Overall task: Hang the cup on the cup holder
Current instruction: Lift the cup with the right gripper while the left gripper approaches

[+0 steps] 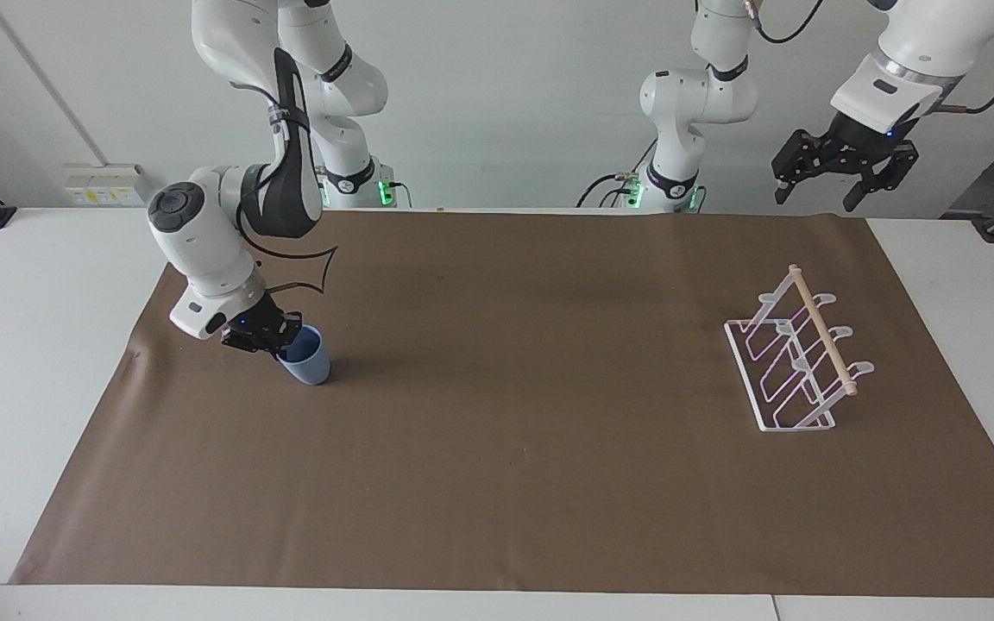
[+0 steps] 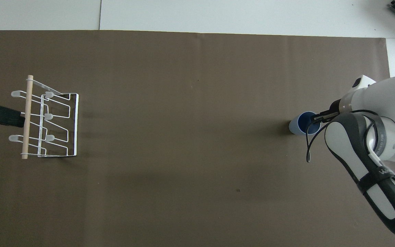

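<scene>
The cup (image 1: 306, 360), a small light-blue tumbler, stands on the brown mat (image 1: 514, 483) toward the right arm's end of the table, and it is upright, with its mouth up. This gripper has its fingers pressed onto the rim of the cup, pinching the wall on the side that faces the arm (in the overhead view one dark fingertip reaches over the blue opening). The base of the cup seems to rest on the mat, but whether it is just lifted I cannot tell. The cup holder (image 1: 795, 362), a white wire rack with a light wooden dowel across its top, stands on the mat toward the left arm's end, well apart from the cup, and nothing hangs on its prongs. The left gripper (image 1: 838, 185) waits high in the air with its fingers spread, over the left arm's end of the mat, near the rack.
</scene>
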Tool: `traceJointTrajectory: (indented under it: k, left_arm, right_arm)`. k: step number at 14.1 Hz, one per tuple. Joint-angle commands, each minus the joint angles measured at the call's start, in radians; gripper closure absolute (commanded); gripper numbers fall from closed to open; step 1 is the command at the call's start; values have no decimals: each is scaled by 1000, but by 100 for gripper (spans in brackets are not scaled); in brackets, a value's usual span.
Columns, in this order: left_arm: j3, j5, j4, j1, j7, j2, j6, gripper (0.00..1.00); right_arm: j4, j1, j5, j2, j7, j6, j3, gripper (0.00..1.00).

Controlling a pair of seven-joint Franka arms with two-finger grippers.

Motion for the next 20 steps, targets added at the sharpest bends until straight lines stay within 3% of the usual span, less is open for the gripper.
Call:
traceJointTrajectory:
  k: [1,7,9,14,20]
  left_arm:
    - [9,-38,-12,-15,-11,-13,9,0]
    - [-18,-151,-8,-15,-164,-5,19,0]
    - [-22,-237,-6,-15,-368,-2,22,0]
    - [-95,-392,9,-15,-764,10,81,0]
    - [-204,-437,-17,-35,-1210,10,198,0]
  right_arm:
    - [95,-8,35,-17,-27,-130,4,100]
    - [255,-11,311,-41,-27,-268,4,100]
    - [270,-21,460,-58,-27,-320,-1,100]
    - [255,-28,727,-83,-20,-448,-7,100]
    - [125,2,1046,-121,-44,-475,2,100]
